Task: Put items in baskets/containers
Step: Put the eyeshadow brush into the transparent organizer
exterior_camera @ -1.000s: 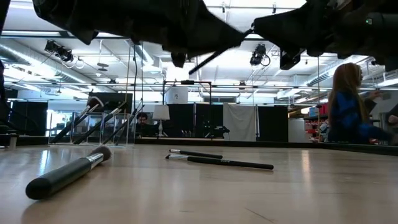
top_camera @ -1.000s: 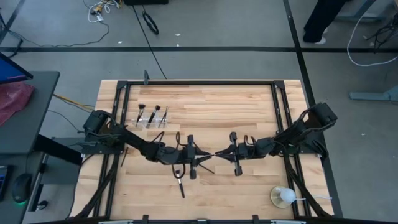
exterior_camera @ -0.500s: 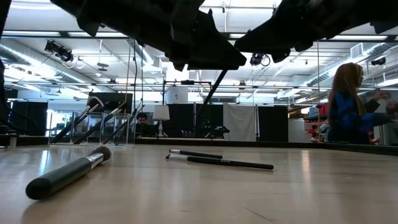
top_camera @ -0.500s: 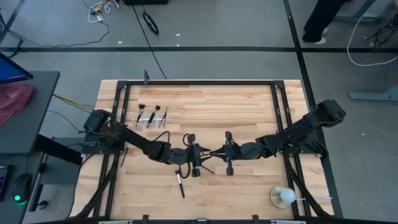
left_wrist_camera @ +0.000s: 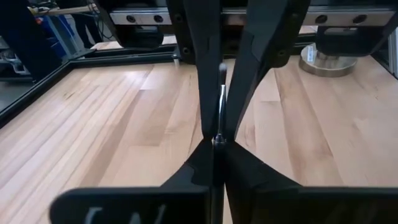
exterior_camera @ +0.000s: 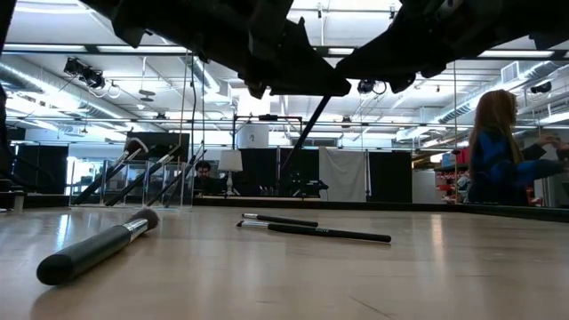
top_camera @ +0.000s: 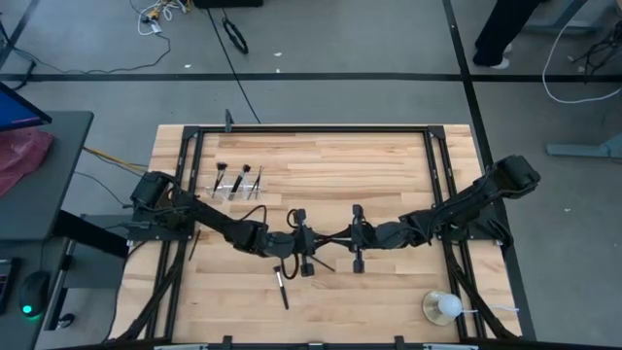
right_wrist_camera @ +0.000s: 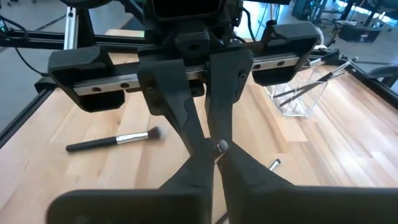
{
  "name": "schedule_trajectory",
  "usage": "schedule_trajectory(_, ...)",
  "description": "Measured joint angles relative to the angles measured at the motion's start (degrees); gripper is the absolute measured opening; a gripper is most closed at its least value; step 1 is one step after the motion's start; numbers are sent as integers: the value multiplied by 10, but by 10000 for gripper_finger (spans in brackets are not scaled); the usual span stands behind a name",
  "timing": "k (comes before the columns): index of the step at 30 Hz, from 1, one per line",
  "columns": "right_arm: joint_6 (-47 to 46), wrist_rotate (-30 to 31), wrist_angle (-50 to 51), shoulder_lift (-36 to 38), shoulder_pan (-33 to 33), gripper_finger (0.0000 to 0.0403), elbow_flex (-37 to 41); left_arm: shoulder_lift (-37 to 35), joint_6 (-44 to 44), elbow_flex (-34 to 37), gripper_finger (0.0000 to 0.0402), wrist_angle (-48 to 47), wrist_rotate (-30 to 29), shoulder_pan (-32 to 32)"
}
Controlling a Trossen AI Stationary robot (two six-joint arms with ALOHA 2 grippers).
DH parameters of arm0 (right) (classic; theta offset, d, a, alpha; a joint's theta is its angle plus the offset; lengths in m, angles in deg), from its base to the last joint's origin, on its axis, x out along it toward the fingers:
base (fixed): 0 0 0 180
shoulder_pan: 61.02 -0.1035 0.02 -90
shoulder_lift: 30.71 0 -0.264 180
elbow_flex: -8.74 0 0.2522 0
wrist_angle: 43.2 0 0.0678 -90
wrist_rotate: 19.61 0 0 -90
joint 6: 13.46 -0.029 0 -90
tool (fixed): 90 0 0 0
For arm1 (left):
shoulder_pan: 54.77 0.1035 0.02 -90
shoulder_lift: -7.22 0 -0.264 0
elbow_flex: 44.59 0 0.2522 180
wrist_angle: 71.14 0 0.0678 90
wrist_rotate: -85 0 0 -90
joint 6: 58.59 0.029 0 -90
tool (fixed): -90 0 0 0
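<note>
Clear plastic, low and box-shaped, the holder (top_camera: pixel 238 185) stands at ten o'clock on the table (top_camera: pixel 389 156), with several dark-handled brushes leaning upright in it, their heads up.

Towards six o'clock from it lies a loose brush (top_camera: pixel 281 289) with a thick black handle, silver ferrule and dark brown fluffy head. Two thinner ones (exterior_camera: pixel 311 230) lie close together on the wood behind it in the low view.

At the table's centre the left gripper (top_camera: pixel 321 241) is clenched on a slim brush (left_wrist_camera: pixel 221 99), a dark stick with a short silver ferrule, held clear of the wood and slanting down in the low view. The right gripper (top_camera: pixel 336 239) meets it nose to nose from three o'clock. Its fingers (right_wrist_camera: pixel 239 165) are pressed together on the same brush, whose silver end shows just at their tips.

At five o'clock a white ball (top_camera: pixel 443 307) sits near the table's edge.
</note>
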Motion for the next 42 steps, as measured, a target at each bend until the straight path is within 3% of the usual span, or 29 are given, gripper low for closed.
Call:
schedule_trajectory(8,14,40,34,56,-19,90,2,0,-33,-1,19,-31,-30,-2)
schedule_trajectory(14,4,49,36,120,-45,122,51,-18,-53,30,20,-46,-58,-1)
schedule_trajectory(19,-51,49,2,132,-57,124,116,-74,-79,87,20,-41,-125,-1)
schedule_trajectory(30,-106,47,-196,123,-60,114,231,-265,-62,168,21,-7,-240,-8)
schedule_trajectory(37,-102,47,-212,123,-60,114,234,-379,-64,251,22,-4,-252,43)
schedule_trajectory(42,-102,47,-214,123,-60,114,234,-422,-106,305,23,1,-248,106)
